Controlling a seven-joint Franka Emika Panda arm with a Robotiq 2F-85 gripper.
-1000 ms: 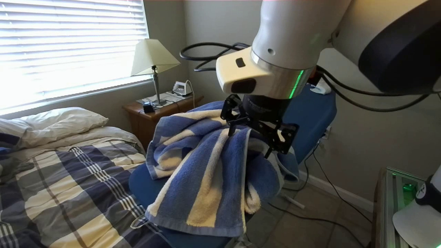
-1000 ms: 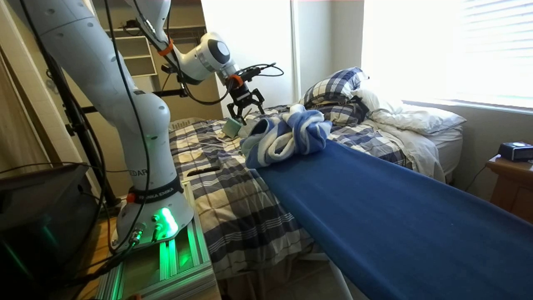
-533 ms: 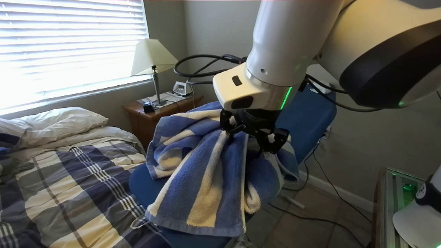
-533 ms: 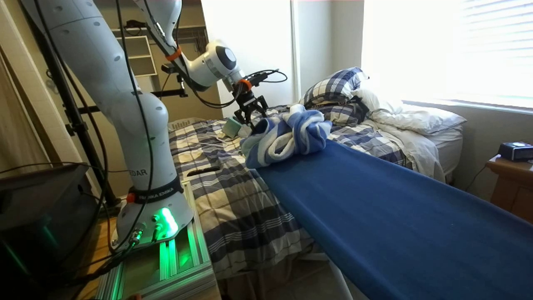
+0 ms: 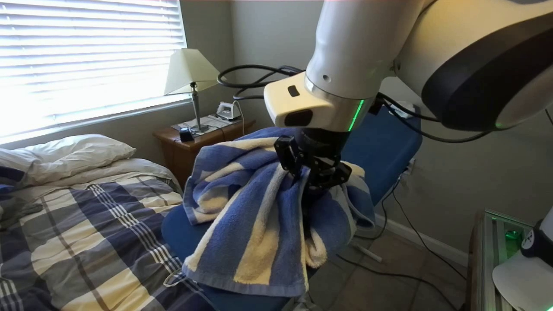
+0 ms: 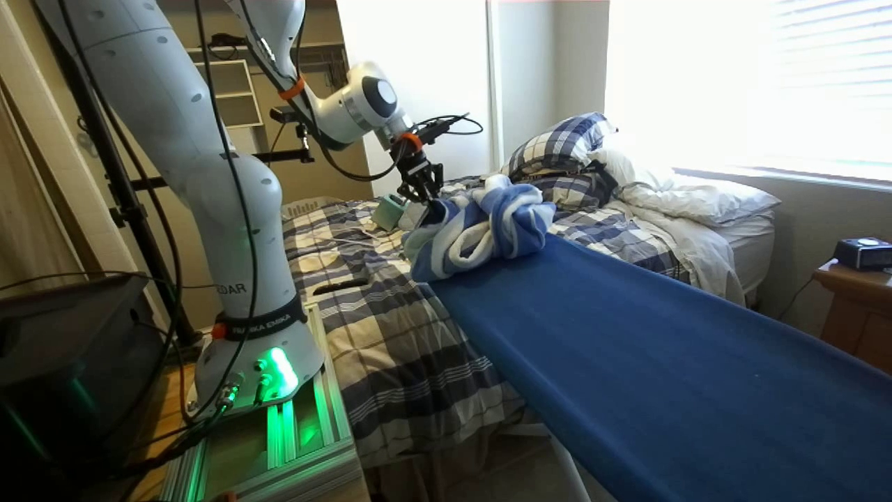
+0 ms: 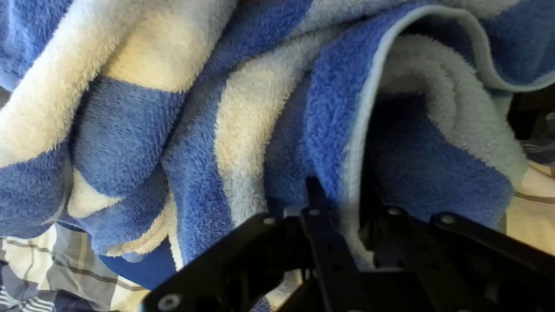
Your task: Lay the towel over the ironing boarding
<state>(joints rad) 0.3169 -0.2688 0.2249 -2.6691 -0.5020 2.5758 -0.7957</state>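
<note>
CHANGE: end effector (image 7: 342, 197) has just drawn together — now pinching a hemmed edge of the towel (image 5: 259, 220) | WHERE: rest bunched below and beside the pinch, on the ironing board (image 6: 641, 362) | MEANING: likely ready for spreading — not yet laid flat

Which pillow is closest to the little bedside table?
The plain white pillow: it lies between the bedside table and the checked pillow, which is farther off and has a dark-and-white pattern.
</note>
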